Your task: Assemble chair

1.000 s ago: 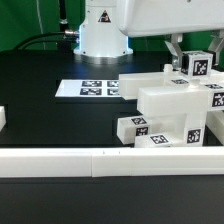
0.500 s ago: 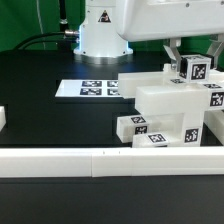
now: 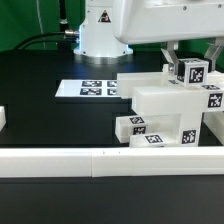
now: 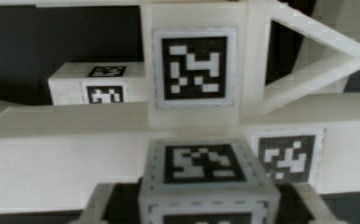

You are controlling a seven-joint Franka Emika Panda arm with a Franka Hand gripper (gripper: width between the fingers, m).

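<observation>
My gripper (image 3: 193, 62) is at the exterior view's upper right, shut on a square white post (image 3: 192, 73) with a tag on its end. It holds the post just above the stacked white chair pieces (image 3: 165, 102). In the wrist view the post's tagged end (image 4: 203, 163) sits between my fingers (image 4: 120, 200) of the gripper (image 4: 203, 208). Beyond it stands the X-braced panel (image 4: 88, 135) with a tag on its middle bar (image 4: 198, 63). Two more tagged posts (image 3: 136, 127) lie in front of the stack.
The marker board (image 3: 93, 88) lies flat at the table's middle, in front of the arm's base (image 3: 98, 40). A long low white border rail (image 3: 100, 160) runs along the front. A small white piece (image 3: 3, 119) shows at the exterior view's left edge.
My gripper has moved the held post slightly down and toward the exterior view's left, closer to the stacked pieces. The stacked pieces have also moved slightly left.
</observation>
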